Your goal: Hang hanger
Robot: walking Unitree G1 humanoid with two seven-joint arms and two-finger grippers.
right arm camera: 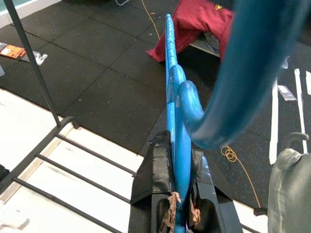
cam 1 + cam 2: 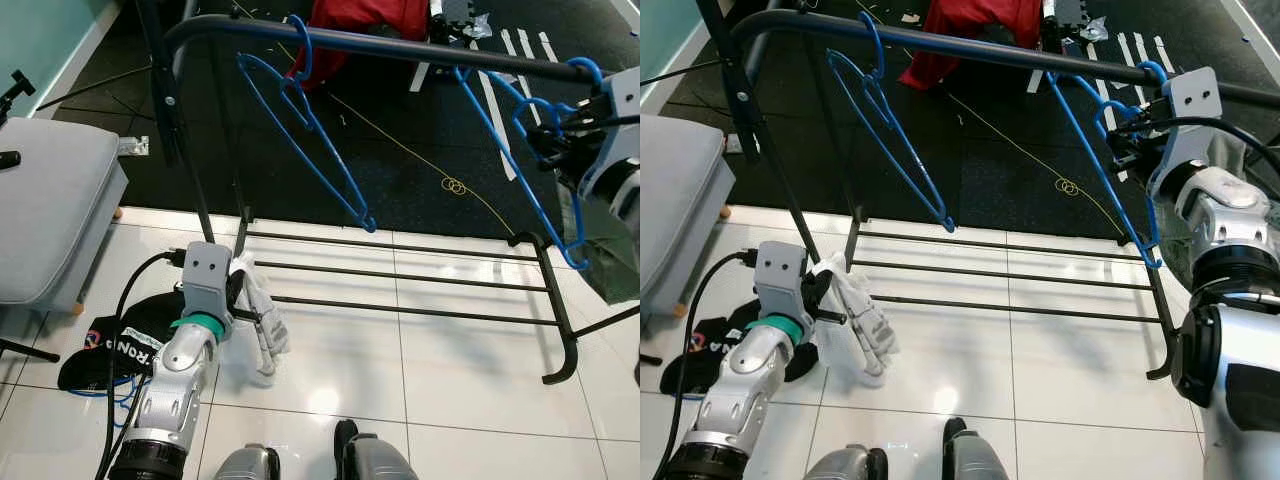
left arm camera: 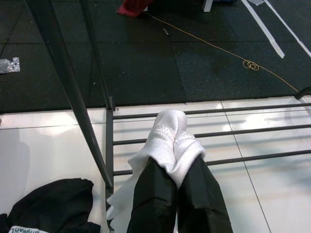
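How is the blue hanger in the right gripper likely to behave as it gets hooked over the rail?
The blue hanger looks thin and open-framed, so probably light and slightly springy. Pinched in the right gripper near its hook, it may pivot. Once on the round rail, it would likely swing and slide, judging by the tilted hanger already there.

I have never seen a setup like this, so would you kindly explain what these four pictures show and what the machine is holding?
This is a walking humanoid robot with two silver arms, each ending in two black fingers. The two wide pictures come from a stereo camera on its head, looking down at a dark clothes rack standing on white tiles. The other two come from cameras on its wrists. The right gripper is shut on a blue hanger near the rail's right end; its hook seems to be at the rail. A second hanger already hangs further left. The left gripper, held low, pinches a white cloth. A grey seat and a black garment lie to the left.
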